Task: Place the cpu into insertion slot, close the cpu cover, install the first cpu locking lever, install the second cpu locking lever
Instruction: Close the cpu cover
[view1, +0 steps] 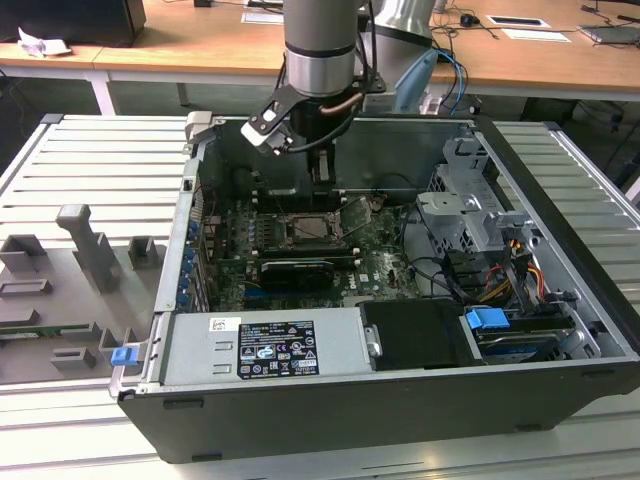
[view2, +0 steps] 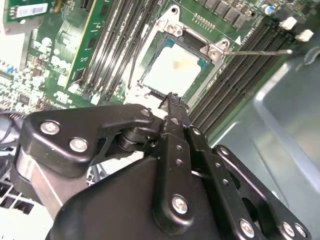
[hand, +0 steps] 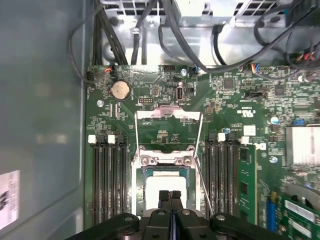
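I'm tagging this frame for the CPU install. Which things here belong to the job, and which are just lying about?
Job: cpu, lying in the insertion slot; cpu cover, swung open; locking lever, unlatched; tool, shut, over the cpu.
Lying about: memory slots; coin battery; cables; power supply; grey fixtures beside the case.

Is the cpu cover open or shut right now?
Open: the cpu cover is swung back off the insertion slot, leaving the seated cpu bare.

Arm (view1: 320, 45) upright, its far end pointing straight down. Hand (view1: 322, 172) hangs below it, fingers (hand: 163, 197) pressed together, tips meeting.
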